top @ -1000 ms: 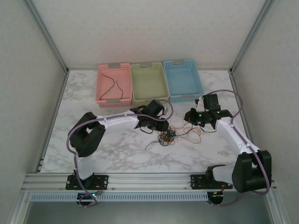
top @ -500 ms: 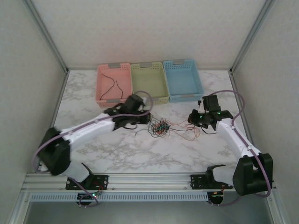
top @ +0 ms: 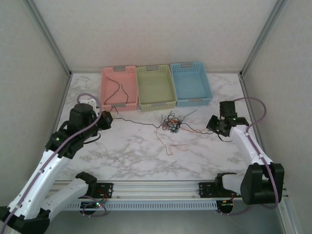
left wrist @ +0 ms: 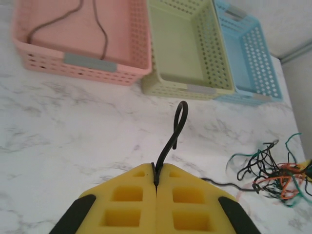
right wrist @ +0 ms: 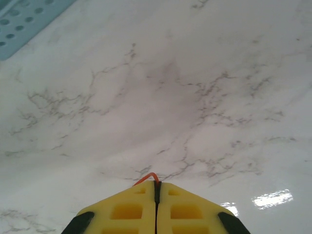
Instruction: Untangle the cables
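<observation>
1. Yellow foam faces meet with no gap on the left end effector (left wrist: 156, 171), at the bottom edge of the left wrist view. It pinches a black wire (left wrist: 171, 139) whose short looped end stands up past the tips.
2. At the bottom of the right wrist view, the right end effector (right wrist: 156, 184) is pressed just as tightly together. It nips an orange-red wire (right wrist: 147, 175), and a small bend of that wire peeks out at the tips.
3. Bare marble counter (right wrist: 195, 97) takes up most of the rest of that view above the wire.
4. From above, the left end effector sits at left-centre of the frame and the right one at right-centre, well apart.
5. The black wire runs rightward from the left end effector to the cables (top: 172, 124). These form a tangled bunch of black, green and orange-red strands near the middle of the frame.
6. Whether the bunch rests on the counter cannot be told.
7. Thin strands lead on from the bunch towards the right end effector.
8. A pale strand (top: 174, 146) lies loose on the counter just below the bunch.
9. Farther back, at upper centre, a pink basket (top: 119, 105), a green basket (top: 157, 104) and a blue basket (top: 193, 101) stand side by side, touching.
10. A second black wire (top: 116, 91) curls inside the pink basket.
</observation>
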You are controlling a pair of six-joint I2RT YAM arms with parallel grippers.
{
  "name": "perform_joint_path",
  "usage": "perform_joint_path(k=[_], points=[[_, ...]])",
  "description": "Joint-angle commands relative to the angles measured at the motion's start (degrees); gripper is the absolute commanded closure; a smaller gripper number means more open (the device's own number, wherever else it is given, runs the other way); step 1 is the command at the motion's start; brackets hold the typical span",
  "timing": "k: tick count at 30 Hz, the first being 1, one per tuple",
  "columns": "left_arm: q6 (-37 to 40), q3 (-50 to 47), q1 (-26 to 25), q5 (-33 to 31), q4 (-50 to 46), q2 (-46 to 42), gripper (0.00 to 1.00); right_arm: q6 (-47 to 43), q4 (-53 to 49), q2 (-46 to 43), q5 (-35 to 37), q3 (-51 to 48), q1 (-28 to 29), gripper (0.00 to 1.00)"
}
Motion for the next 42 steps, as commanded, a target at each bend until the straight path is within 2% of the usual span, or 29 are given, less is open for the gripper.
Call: perform_joint_path(k=[1,9,20,22,25,27,31,36,39,42], points=[[2.83,3.88,1.98,-8.36,-6.38,-1.3,1.0,-0.34,-0.11,0.27,4.2,-0.95,-1.34,1.0],[5.97,9.82,2.72,-16.53,-11.93,-4.14,1.0,0.28,0.06,0.09,7.44,-1.66,-3.83,1.0],[12.15,19.58,2.8,-28.95,-17.99,-4.95,1.0,2.24,1.03,-2.03,6.56,-2.64,-11.32,1.0],[12.5,20.68,2.8,-28.04,-17.98,-4.93,1.0,2.3,1.86,-2.18,5.38,-2.89,-11.68,1.0],[11.66,20.48,2.8,-21.49,-17.13,-3.83,1.0,2.29,2.37,-1.55,2.46,-2.91,-11.63,1.0],[11.28,19.28,2.8,-20.38,-16.58,-3.32,1.0,1.76,1.99,-1.92,3.98,-2.76,-11.65,1.0],[12.85,20.14,2.78,-25.26,-17.95,-3.68,1.0,1.67,1.28,-2.96,7.07,-2.52,-12.14,1.0],[17.65,25.7,2.8,-33.99,-21.2,-4.58,1.0,2.24,1.67,-1.88,8.27,-2.19,-14.28,1.0],[18.62,28.07,2.8,-35.71,-22.07,-5.2,1.0,2.56,1.8,-1.66,9.36,-1.61,-14.64,1.0],[18.53,28.69,2.8,-34.82,-22.33,-5.1,1.0,2.85,1.83,-1.49,9.91,-0.74,-14.6,1.0]])
